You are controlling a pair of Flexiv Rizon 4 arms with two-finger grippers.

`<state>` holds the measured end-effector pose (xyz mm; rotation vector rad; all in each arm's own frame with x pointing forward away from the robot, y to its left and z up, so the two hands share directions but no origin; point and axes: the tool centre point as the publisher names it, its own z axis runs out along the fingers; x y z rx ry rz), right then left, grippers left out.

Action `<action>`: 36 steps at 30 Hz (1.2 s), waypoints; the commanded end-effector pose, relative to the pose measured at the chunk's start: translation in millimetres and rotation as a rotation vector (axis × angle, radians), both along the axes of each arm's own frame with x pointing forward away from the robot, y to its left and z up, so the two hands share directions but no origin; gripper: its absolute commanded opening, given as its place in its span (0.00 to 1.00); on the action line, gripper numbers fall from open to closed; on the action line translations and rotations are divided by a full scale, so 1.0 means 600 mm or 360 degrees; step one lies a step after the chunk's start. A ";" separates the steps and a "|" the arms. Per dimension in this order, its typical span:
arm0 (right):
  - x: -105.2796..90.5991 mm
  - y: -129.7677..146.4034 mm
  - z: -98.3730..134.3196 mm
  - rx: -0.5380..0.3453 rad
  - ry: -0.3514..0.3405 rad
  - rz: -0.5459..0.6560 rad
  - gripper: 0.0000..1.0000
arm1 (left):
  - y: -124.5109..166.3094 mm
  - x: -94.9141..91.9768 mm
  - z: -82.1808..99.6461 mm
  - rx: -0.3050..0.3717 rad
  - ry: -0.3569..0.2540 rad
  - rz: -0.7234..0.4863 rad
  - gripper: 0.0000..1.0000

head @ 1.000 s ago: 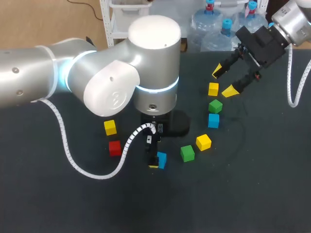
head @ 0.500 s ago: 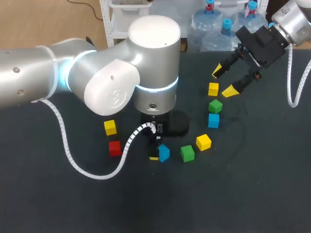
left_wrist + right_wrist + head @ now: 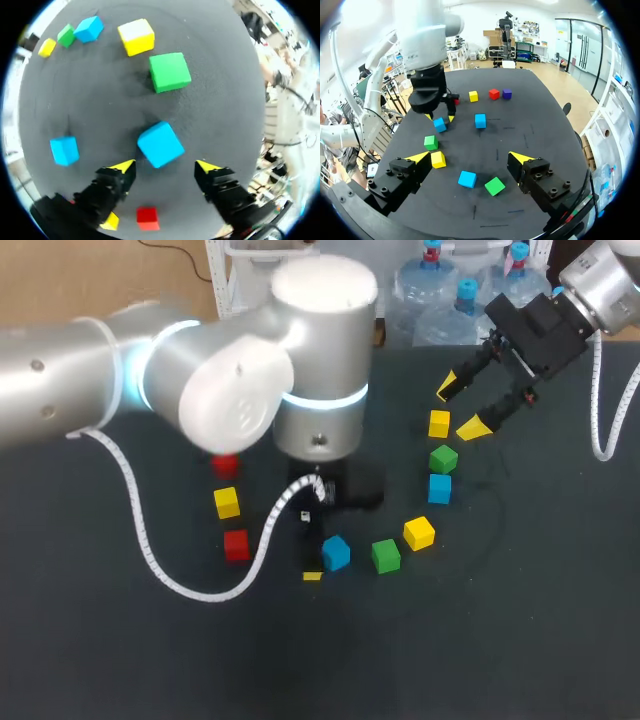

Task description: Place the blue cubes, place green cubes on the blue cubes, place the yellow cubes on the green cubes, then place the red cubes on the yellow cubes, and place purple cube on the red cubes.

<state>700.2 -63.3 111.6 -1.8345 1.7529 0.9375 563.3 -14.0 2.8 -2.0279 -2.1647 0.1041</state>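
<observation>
Left hand [image 3: 165, 166] hangs open over a small blue cube [image 3: 160, 144] on the black tabletop [image 3: 500, 620]; right hand [image 3: 461, 407], far right, is open too.

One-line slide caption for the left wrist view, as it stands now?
Open left gripper, blue cube just ahead of it; green cube and yellow cube beyond.

1. Left arm [image 3: 150, 390] comes in over the desk's [image 3: 500, 640] left edge. Left gripper [image 3: 165, 167] points down at mid-desk, fingers parted.
2. Right arm [image 3: 600, 280] is at the far right corner. Right gripper [image 3: 462, 407] is raised, fingers spread wide.
</observation>
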 end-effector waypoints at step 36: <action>-0.001 0.000 0.000 0.0002 -0.0002 0.0000 1.00 | -0.062 0.022 0.008 0.0005 -0.0139 0.0483 1.00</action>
